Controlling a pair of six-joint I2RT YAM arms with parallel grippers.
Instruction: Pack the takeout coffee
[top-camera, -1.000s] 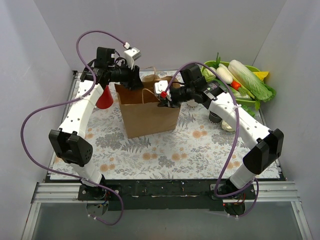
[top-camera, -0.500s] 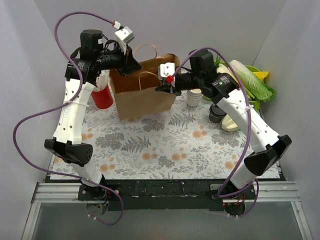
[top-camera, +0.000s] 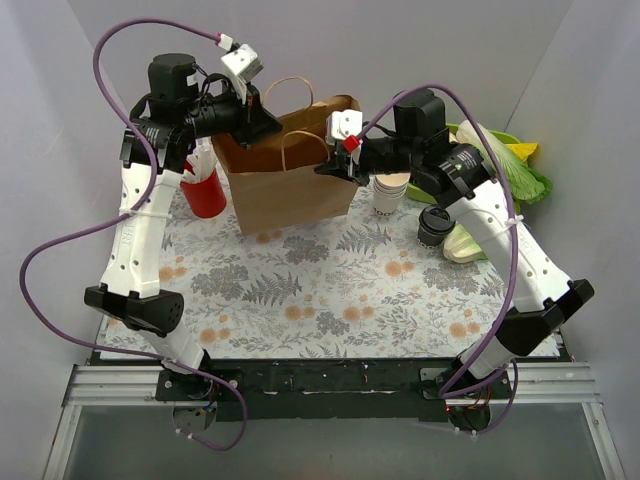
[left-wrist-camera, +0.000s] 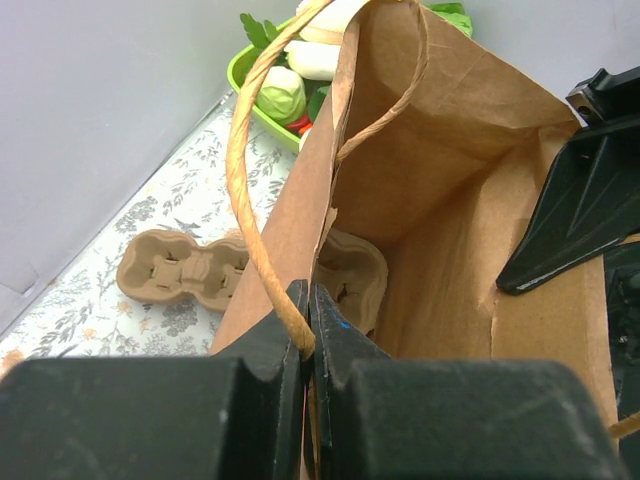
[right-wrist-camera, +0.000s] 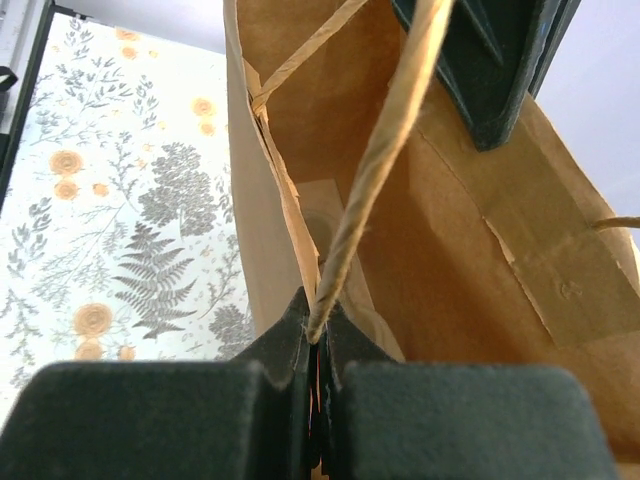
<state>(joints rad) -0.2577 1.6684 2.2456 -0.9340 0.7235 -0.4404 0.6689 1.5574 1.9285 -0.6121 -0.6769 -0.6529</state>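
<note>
Opening step: left claw (left-wrist-camera: 308, 322) and right claw (right-wrist-camera: 318, 330) pinch opposite rims of the paper bag (top-camera: 290, 198); next, free one for the coffee cup (top-camera: 433, 223) near it.

Both arms are sporting white shells with chunky black joints. The left arm (top-camera: 150, 215) is showing rows of little holes along its long link, and the right arm (top-camera: 505, 240) is looking like the same build. A purple cable (top-camera: 60, 240) is looping off each one. Small white camera blocks (top-camera: 240, 68) are riding the wrists, and the right one is showing a red dot (top-camera: 351, 144). The left tool (left-wrist-camera: 305, 300) and right tool (right-wrist-camera: 318, 315) are looking matte black with wedge-shaped fingers.
</note>
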